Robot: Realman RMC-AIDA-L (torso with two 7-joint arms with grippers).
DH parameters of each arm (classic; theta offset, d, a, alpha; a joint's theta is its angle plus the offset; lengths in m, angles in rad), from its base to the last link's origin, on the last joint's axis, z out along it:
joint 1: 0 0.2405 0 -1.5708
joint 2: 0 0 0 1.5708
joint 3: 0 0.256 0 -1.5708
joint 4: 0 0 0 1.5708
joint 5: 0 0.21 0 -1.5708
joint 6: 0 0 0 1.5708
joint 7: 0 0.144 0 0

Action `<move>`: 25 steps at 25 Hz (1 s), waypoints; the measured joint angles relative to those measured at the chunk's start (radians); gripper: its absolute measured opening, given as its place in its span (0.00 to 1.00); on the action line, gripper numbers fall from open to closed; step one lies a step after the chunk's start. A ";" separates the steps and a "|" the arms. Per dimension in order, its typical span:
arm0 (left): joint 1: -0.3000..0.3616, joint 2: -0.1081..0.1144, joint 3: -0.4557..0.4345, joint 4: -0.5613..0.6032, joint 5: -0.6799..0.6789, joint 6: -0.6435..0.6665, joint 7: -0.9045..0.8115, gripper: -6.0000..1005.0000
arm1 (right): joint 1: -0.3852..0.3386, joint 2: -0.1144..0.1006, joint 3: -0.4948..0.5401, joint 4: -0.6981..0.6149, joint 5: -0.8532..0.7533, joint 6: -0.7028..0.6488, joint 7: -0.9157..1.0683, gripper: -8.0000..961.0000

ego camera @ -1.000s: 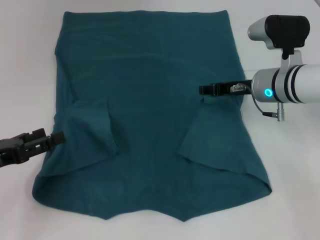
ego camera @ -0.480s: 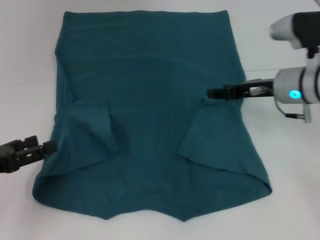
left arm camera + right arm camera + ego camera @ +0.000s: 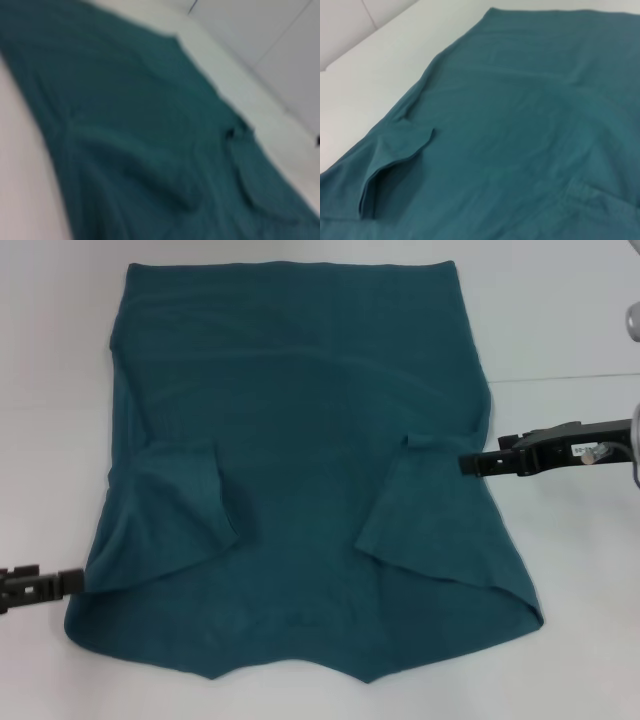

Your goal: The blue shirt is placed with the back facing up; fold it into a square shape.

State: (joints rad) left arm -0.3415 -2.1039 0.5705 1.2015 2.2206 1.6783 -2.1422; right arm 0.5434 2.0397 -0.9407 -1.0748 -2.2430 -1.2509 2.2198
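The blue shirt (image 3: 300, 440) lies flat on the white table and fills most of the head view. Both sleeves are folded inward onto the body: one flap on the left (image 3: 175, 505), one on the right (image 3: 430, 510). My left gripper (image 3: 72, 582) is low at the shirt's left edge, near the lower corner, its tip just at the fabric. My right gripper (image 3: 468, 464) is over the shirt's right edge beside the right sleeve fold. Neither holds cloth. The shirt also shows in the left wrist view (image 3: 140, 130) and the right wrist view (image 3: 520, 125).
The white table (image 3: 570, 330) shows bare on both sides of the shirt and behind it. A seam line (image 3: 560, 378) runs across the table at the right.
Both arms have drawn outward from the shirt: the right gripper moved right, off the sleeve fold to the shirt's edge; the left gripper moved down and left. The shirt has not moved.
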 joint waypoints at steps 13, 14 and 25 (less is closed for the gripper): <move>0.015 -0.061 0.213 0.121 0.206 -0.174 0.007 0.88 | 0.022 -0.007 0.008 -0.016 -0.029 -0.073 0.023 0.85; 0.016 -0.062 0.238 0.114 0.219 -0.211 0.008 0.88 | 0.023 -0.005 0.007 -0.016 -0.029 -0.073 0.023 0.85; 0.018 -0.065 0.433 0.057 0.341 -0.447 0.003 0.88 | 0.023 -0.001 0.008 -0.011 -0.029 -0.068 0.023 0.85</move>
State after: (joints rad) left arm -0.3239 -2.1690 1.0033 1.2588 2.5617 1.2315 -2.1390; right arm 0.5660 2.0386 -0.9324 -1.0854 -2.2718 -1.3185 2.2427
